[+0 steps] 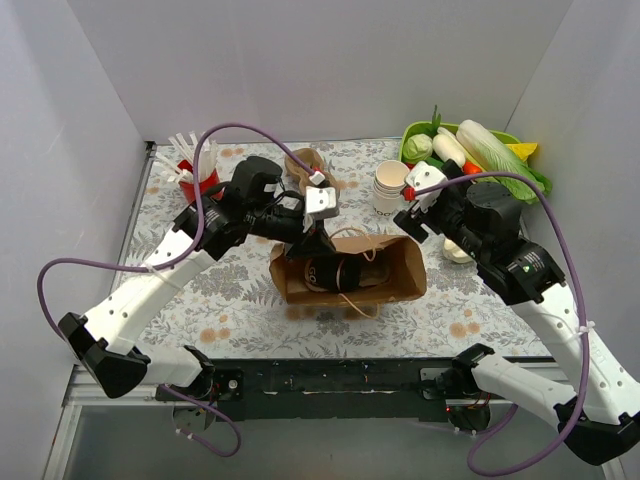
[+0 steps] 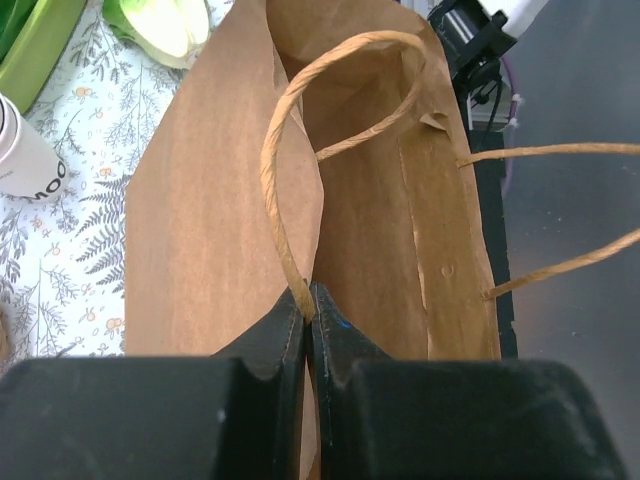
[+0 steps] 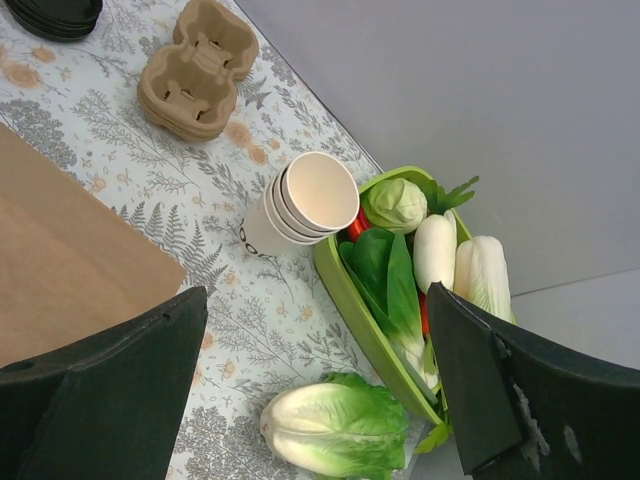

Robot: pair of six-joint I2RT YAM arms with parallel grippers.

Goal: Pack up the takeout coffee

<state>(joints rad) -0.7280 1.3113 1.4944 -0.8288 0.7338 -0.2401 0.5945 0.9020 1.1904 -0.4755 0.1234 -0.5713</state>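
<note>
- Far left of the overhead frame: a red cup of straws (image 1: 197,178) stands near the back wall, beside the left arm. It plays no part in the job.
- Centre: the left tool (image 2: 308,318) is closed. It pinches the twisted handle and rim of the brown paper bag (image 1: 350,268), whose mouth gapes toward the overhead camera.
- Inside that mouth sits a dark round shape (image 1: 335,272). It may be a lidded cup, but I cannot tell.
- Upper centre: the tan pulp carrier (image 3: 195,70) lies empty on the surface (image 1: 200,300). Its long axis runs roughly top to bottom in the right wrist frame. A stack of black lids (image 3: 50,15) fills that frame's upper left corner.
- Right of centre: a stack of white paper cups (image 3: 310,195), lidless and upright, stands between the carrier and the green tray (image 3: 345,295) of vegetables, just beside the tray.
- Right: the right tool (image 3: 315,310) has its jaws spread wide and holds nothing. In the overhead frame the cups lie just up and left of it, so the right arm is clearly the nearer one.
- Room: the tray hems in the cups on the right, and a loose lettuce (image 3: 335,430) lies below them. The freest approach looks to be from above.
- The floral surface is walled in white on three sides.
</note>
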